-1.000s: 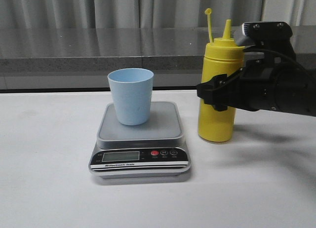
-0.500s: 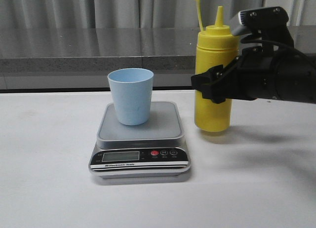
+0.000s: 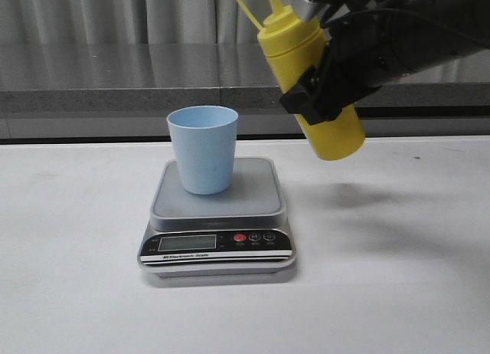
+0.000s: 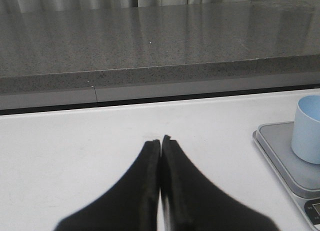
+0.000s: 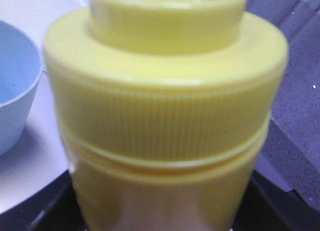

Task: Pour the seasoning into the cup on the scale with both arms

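The right gripper [image 3: 318,90] had its fingers clamped round the yellow squeeze bottle [image 3: 310,78], held clear of the worktop [image 3: 398,277] and tilted, nozzle toward the pale blue cup [image 3: 203,149] on the digital kitchen scale [image 3: 217,216]. The left gripper [image 4: 160,143] hovered apart, fingers pressed together on nothing. Judging by this, lifting was done; pouring remained, the nozzle not yet over the cup.

My bottle [image 3: 312,78] is yellow plastic, slightly glossy, with fine ribbing around its screw collar [image 5: 165,123] and a smooth shoulder above. The cup [image 3: 203,149] is pale blue plastic, matt and smooth. The scale [image 3: 217,224] has a matt grey platform and a glossy black front panel with a silvery trim. The counter [image 3: 76,293] is white and matt. Behind it runs a speckled grey stone-like ledge [image 4: 150,46] with a soft sheen. My left fingers [image 4: 145,191] are matt black.
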Tool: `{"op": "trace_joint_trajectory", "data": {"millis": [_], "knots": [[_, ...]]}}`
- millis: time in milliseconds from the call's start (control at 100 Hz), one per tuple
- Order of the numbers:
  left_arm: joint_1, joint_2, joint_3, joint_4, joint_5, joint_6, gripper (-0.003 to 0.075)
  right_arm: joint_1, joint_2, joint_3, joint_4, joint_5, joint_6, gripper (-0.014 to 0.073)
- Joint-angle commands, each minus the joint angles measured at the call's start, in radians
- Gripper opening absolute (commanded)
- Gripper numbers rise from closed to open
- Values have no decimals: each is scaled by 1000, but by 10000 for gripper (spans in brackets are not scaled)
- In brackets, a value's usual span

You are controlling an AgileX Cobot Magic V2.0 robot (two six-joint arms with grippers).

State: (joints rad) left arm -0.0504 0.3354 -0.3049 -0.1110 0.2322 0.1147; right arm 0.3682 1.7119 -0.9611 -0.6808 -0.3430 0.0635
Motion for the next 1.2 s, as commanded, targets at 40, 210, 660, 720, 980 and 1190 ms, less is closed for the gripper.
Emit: {"op": "trace_joint_trajectory", "data": {"millis": [40, 210, 660, 720, 980, 1190], "knots": [[2, 7, -29, -3, -83, 1, -20, 34, -50, -97, -90, 83, -11, 293], [2, 7, -29, -3, -83, 1, -20, 77, -50, -161, -230, 202, -11, 293], [2, 7, -29, -3, -83, 1, -20, 143, 5, -229, -553, 415, -11, 289], [2, 7, -29, -3, -83, 1, -20, 145, 13, -239, -587, 435, -11, 289], [2, 7, -29, -3, -83, 1, -20, 158, 21, -252, -725, 494, -10, 289], [2, 7, -29, -3, -83, 1, -20, 184, 21, -252, -827, 556, -10, 289]]}}
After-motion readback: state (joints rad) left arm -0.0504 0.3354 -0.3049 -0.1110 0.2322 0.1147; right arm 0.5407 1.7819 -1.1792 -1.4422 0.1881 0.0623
